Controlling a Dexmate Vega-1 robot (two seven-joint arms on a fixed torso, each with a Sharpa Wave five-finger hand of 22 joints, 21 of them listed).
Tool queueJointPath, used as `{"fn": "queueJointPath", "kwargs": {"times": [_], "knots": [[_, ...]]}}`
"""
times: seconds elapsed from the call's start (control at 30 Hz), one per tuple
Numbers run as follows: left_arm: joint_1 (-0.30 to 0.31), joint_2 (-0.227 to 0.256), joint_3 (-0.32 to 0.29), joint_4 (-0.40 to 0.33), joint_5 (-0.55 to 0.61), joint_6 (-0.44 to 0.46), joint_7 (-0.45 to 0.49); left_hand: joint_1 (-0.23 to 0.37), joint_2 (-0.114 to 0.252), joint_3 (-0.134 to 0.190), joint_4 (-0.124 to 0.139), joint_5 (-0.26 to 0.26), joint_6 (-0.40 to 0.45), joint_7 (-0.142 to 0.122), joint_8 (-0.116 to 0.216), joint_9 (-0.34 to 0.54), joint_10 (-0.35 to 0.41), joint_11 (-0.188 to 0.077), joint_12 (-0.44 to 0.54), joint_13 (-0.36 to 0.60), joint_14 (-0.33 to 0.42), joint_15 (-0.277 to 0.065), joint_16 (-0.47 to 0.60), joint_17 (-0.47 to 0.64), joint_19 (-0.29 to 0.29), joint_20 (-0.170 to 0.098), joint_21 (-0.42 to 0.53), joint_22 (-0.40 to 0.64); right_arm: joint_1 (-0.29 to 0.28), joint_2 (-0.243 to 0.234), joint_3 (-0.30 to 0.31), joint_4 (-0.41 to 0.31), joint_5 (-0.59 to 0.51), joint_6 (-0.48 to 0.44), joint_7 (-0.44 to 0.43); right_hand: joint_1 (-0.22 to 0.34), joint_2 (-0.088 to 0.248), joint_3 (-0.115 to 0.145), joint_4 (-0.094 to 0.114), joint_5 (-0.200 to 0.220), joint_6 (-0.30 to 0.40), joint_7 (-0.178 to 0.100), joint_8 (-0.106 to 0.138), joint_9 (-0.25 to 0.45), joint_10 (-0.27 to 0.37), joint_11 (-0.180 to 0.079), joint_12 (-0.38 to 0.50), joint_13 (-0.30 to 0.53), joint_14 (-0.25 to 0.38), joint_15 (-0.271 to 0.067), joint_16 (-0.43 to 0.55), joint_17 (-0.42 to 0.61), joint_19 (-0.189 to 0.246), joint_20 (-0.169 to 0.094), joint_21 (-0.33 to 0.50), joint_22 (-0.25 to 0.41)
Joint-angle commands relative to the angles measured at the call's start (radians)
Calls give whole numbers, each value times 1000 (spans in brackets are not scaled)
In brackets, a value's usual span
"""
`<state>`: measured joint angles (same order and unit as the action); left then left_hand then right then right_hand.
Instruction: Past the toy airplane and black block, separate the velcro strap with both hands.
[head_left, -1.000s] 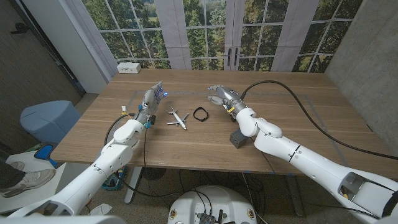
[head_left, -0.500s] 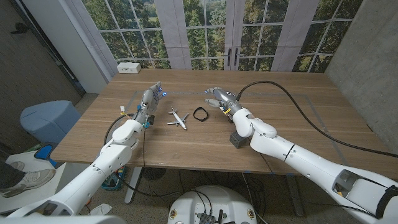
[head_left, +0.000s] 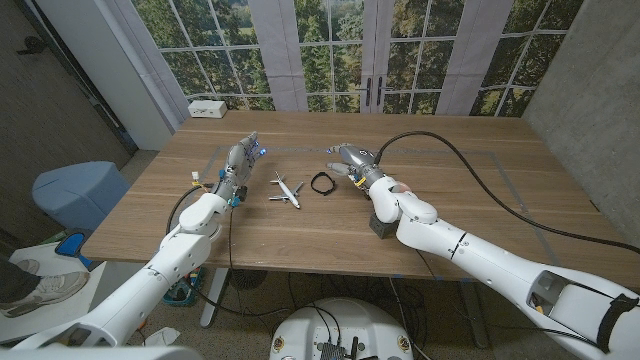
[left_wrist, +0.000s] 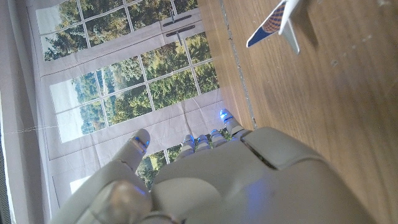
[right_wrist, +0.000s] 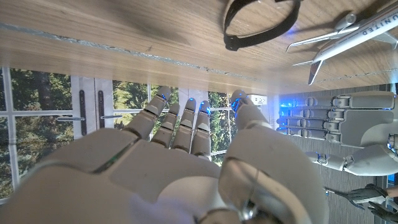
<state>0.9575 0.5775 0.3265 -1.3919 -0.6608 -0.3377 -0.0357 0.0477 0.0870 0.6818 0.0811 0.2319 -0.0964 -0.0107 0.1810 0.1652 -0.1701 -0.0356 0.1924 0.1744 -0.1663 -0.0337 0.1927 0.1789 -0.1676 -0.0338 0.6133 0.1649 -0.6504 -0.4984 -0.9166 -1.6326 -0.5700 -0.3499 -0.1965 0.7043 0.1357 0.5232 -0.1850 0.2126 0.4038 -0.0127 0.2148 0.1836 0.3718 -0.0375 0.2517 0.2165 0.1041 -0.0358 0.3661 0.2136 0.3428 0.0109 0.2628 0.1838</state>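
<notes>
Velcro strap (head_left: 322, 182), closed black loop, lies at frame centre on surface (head_left: 450, 215), untouched. Toy airplane (head_left: 286, 189) just left of it; black block (head_left: 380, 222) lower right, under right forearm. Right hand (head_left: 350, 160), fingers spread, empty, has crept leftward toward strap, now near. Left hand (head_left: 240, 160) unmoved, spread, empty. Open wood beyond strap; edges well apart.
</notes>
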Motion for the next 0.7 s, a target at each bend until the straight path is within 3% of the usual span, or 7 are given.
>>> {"fn": "queueJointPath", "kwargs": {"times": [0.03, 0.47, 0.57, 0.7], "knots": [[-2, -2, 0, 6, -2, -2, -1, -8, 58, 5, 0, 4, 2, 5, -2, 5, -41, 0, 0, 2, -41, -1, -3, 2, 5, 3, -6, 5, 11, 10, -25, 23, -19, -10, 5, 19, -4, 4, -6, 3, 16, 1, 8, 4, 16, -5, 5, 3, 12, -55, 1, 2, 10, 5, 4, 2], [-16, -7, 7, 17, 2, 4, -4, -9, 58, 5, 0, 4, 2, 5, -2, 5, -40, 0, 0, 2, -41, -2, -3, 2, 6, 2, -11, 5, 30, 22, -45, 69, -25, -8, 15, 54, -11, 0, -1, -1, 43, -6, 14, 4, 43, -10, 16, 11, 34, -66, 8, 5, 21, 5, 5, 2], [-19, -8, 8, 18, 3, 6, -4, -9, 58, 5, 0, 4, 2, 5, -2, 5, -40, -1, 0, 2, -41, -2, -3, 2, 7, 2, -13, 5, 23, 49, -41, 73, -26, -71, 8, 61, -9, -5, 5, -3, 49, -6, 14, 5, 50, -8, 19, 15, 53, -75, 16, 9, 26, 2, 6, 3], [-20, -8, 10, 18, 4, 9, -3, -9, 58, 5, 0, 4, 2, 5, -2, 5, -41, 0, 0, 2, -41, -2, -3, 2, 7, 2, -14, 5, 30, 50, -52, 86, -28, -71, 3, 66, -9, -10, 8, -4, 53, -5, 14, 5, 59, -11, 24, 19, 64, -81, 22, 13, 35, 0, 9, 3]]}}
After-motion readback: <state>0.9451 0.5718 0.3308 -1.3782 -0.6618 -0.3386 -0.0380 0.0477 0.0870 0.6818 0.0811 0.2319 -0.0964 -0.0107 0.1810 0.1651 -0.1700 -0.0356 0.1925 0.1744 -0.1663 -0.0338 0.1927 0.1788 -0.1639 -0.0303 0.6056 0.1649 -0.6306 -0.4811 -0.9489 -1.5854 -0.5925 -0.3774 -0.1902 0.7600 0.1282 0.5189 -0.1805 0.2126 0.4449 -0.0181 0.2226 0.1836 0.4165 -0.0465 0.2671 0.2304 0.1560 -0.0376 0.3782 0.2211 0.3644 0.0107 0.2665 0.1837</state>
